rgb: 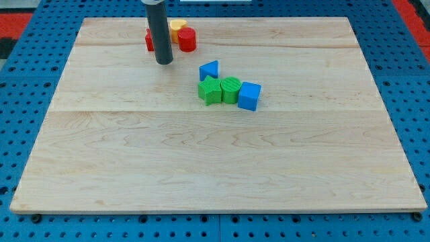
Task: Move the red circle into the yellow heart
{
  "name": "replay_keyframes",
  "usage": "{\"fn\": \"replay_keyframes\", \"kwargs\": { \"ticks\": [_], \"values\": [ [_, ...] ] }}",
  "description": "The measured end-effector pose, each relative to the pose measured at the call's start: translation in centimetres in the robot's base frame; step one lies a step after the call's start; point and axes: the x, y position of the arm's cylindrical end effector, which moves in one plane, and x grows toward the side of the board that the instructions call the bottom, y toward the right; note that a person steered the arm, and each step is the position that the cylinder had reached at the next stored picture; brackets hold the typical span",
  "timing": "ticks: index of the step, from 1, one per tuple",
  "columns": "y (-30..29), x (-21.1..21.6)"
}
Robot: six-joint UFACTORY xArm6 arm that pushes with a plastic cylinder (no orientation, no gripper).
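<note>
Near the view's bottom, only bare board [201,175]. Farther up, right of the middle, a blue cube [249,95] touching a green round block [230,89], with a green star block [210,90] tight on its left. Just above those, a blue triangle [209,70]. Up and left, my tip [164,62] down on the wood, touching no block; just a rod, so nothing to open or close. Right behind the rod, a red block [148,40], half hidden, shape hard to tell. Near the top edge, the red circle [187,39], just right of the rod and pressed against the yellow heart [177,27] behind it. Looks nearly done, maybe done already. Next, if needed: a small careful nudge from the circle's near right side, up toward the heart, without bumping the red block.
</note>
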Motion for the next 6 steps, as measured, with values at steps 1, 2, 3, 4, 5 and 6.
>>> {"fn": "replay_keyframes", "kwargs": {
  "ticks": [1,2,3,4,5,6],
  "values": [
    [3.9,-0.1],
    [6.3,-1.5],
    [8.6,-4.5],
    [10.8,-7.2],
    [10.9,-8.8],
    [10.4,-9.9]
  ]
}}
